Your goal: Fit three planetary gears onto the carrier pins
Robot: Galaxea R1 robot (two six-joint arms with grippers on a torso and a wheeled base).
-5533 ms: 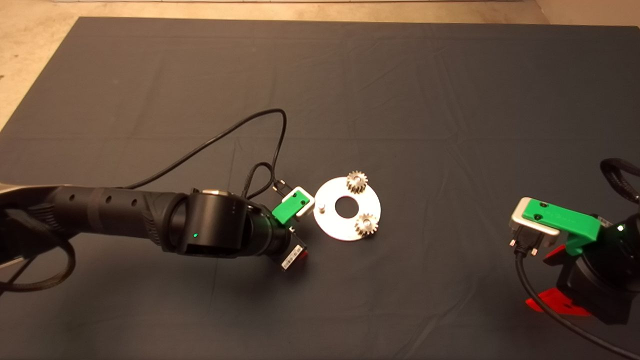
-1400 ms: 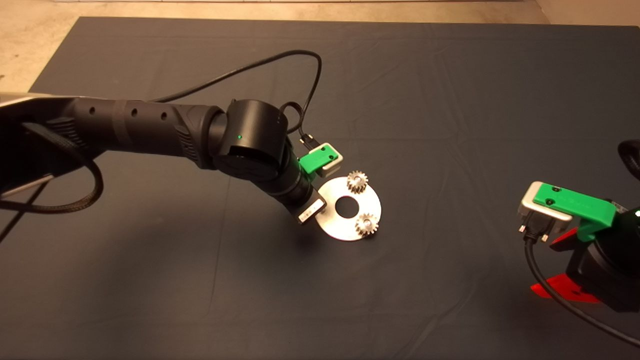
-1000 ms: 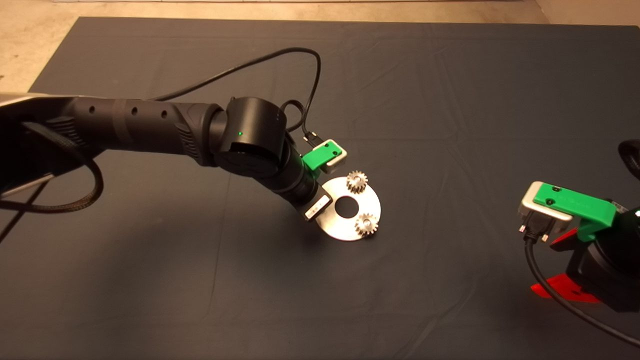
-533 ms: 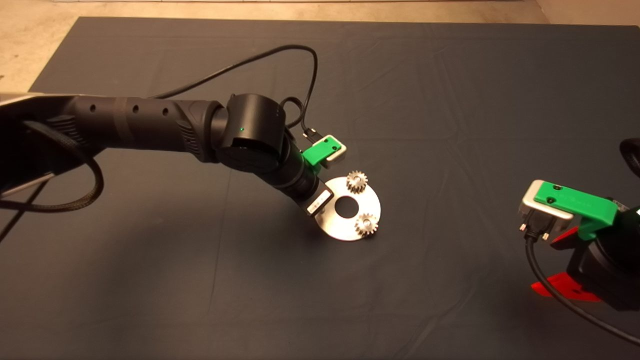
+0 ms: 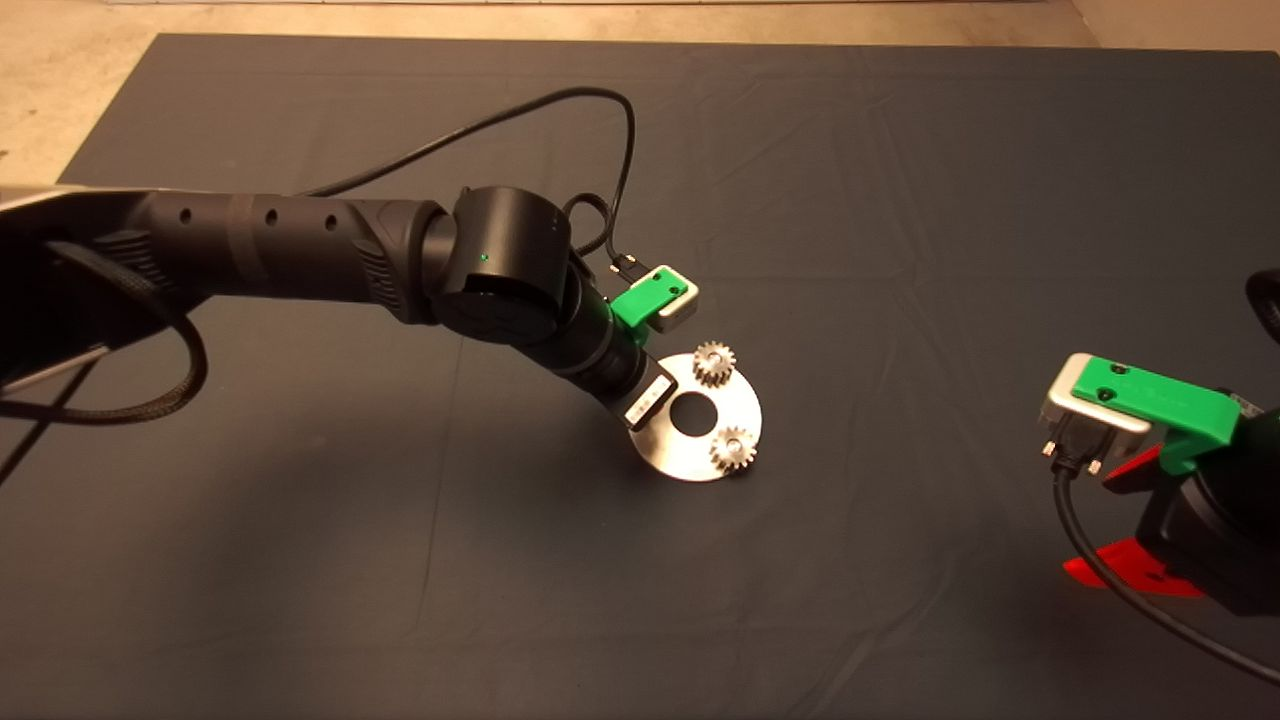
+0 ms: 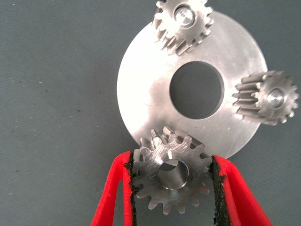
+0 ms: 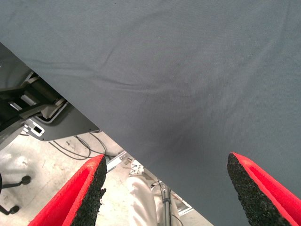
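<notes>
Over the plate (image 6: 146, 94), left tool (image 6: 171, 181) gripping gear (image 6: 170, 175)

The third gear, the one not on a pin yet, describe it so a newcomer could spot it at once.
Find the shiny round carrier plate on the dark mat. Two gears sit on its pins; the third gear is at the plate's edge, the only one clamped between the left gripper's red fingers.

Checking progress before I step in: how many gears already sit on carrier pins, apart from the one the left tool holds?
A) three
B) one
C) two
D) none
C: the left wrist view shows two gears seated on pins of the round plate, while the left tool grips the third gear over the plate's edge.
</notes>
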